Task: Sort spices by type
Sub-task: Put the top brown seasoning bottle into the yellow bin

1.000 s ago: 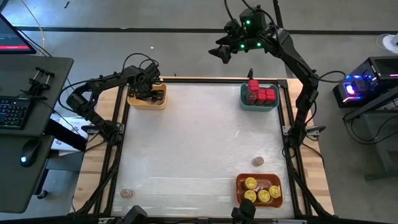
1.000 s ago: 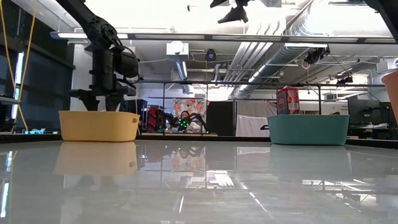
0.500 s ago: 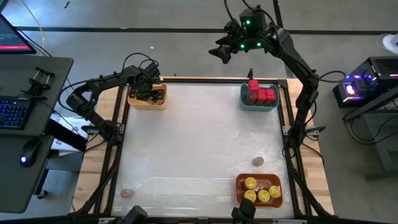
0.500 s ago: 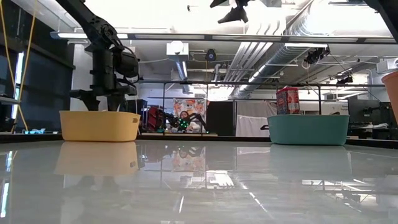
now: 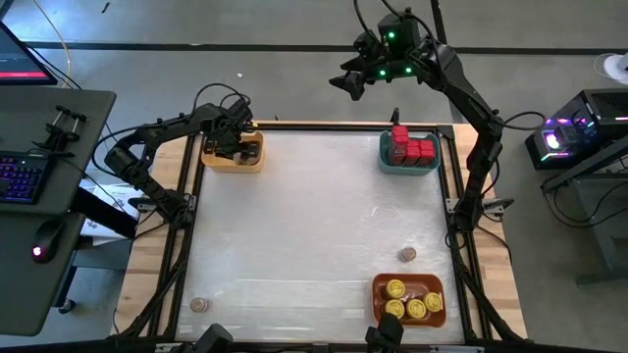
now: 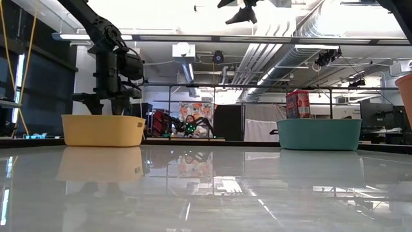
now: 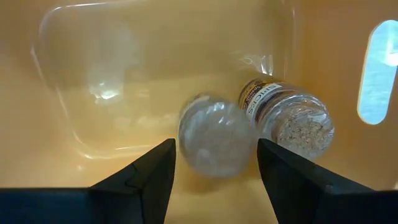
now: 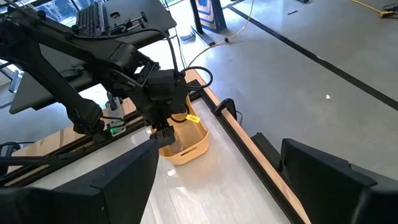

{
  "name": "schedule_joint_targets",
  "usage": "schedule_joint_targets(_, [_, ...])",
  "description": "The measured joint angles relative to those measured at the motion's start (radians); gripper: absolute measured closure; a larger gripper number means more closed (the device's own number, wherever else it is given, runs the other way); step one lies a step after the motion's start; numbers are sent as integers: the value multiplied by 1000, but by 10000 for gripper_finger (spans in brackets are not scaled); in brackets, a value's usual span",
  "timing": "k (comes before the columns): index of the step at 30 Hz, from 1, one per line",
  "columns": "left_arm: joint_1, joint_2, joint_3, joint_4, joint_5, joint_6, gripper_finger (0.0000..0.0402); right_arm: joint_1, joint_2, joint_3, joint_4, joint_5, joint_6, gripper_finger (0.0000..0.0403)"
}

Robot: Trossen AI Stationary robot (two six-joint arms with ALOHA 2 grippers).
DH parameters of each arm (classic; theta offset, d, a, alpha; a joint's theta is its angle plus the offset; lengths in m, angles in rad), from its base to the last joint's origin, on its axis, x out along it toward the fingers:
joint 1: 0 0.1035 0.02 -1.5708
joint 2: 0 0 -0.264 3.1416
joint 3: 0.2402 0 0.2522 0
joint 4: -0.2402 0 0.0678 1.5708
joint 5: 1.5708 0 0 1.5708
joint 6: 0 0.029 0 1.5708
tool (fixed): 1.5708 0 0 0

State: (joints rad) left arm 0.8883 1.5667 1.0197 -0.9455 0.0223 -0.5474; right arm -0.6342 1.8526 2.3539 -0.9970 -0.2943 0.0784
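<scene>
Left gripper (image 7: 214, 162) spread over blurred jar (image 7: 214, 142) in yellow bin (image 5: 232, 157) | right gripper (image 5: 351, 82) spread, raised

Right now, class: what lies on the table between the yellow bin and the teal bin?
Nothing: in the high view the tabletop between the yellow bin and the teal bin is bare.

Two jars lie in the yellow bin (image 7: 186, 37). The nearer jar (image 7: 214, 140) is blurred, its lid and label unreadable; the other jar (image 7: 289, 118) shows only part of its label. From above, the left gripper (image 5: 235, 147) covers most of the bin's contents. At table level the bin walls hide both jars, and the orange bin (image 6: 405, 96) is cut by the frame edge. Two small jars (image 5: 200, 305) on the table are too small to identify.
</scene>
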Motion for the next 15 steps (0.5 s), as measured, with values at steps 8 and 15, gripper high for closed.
schedule_joint_targets(8, [0,0,0,-1,0,2,156,0,0,0,0,0,0,66])
schedule_joint_targets(15, [1,-2,0,-1,21,1,149,0,0,0,0,0,0,66])
